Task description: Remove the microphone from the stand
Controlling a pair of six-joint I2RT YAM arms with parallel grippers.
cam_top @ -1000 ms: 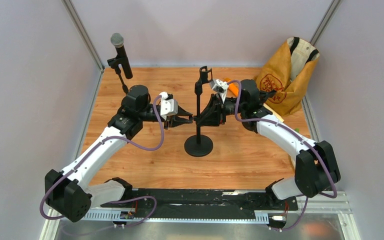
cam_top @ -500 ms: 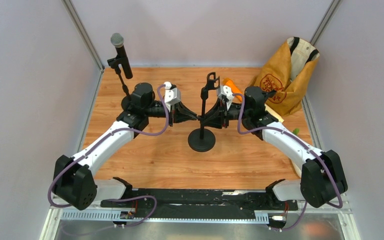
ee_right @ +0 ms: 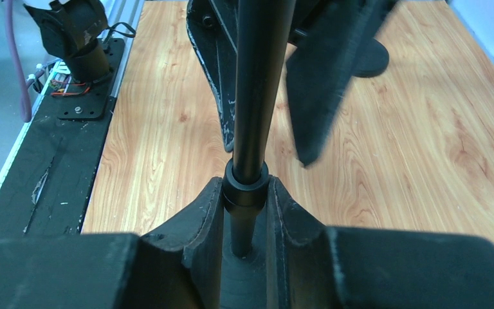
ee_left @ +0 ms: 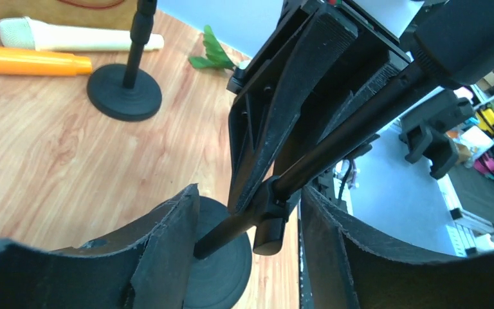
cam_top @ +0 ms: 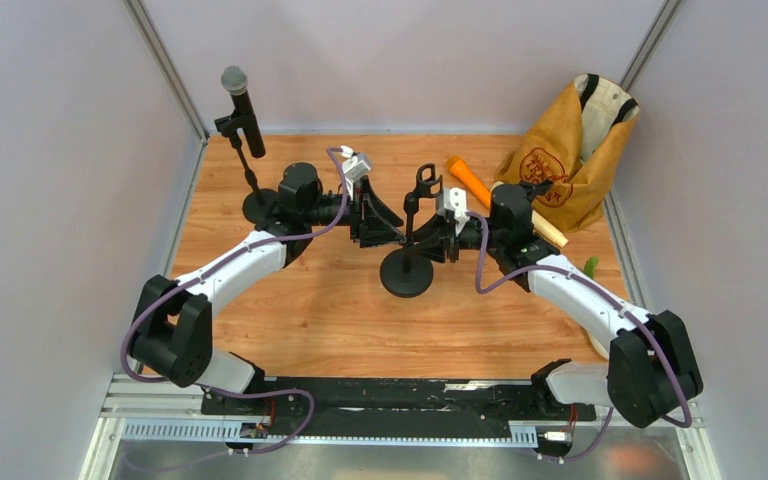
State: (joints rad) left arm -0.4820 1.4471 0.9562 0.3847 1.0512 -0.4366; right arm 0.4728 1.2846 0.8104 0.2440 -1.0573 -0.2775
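My right hand (ee_right: 244,196) was shut tight on the pole of the middle stand (cam_top: 406,276). My left hand (ee_left: 249,203) was open around that same pole. The mic (cam_top: 241,103) sat in another stand (cam_top: 257,207) at the tabletop's (cam_top: 290,325) far left corner.

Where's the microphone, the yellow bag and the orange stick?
microphone (cam_top: 246,112), top view, on its black handle.
yellow bag (cam_top: 570,150), top view, on its front side.
orange stick (cam_top: 468,177), top view, on its middle.
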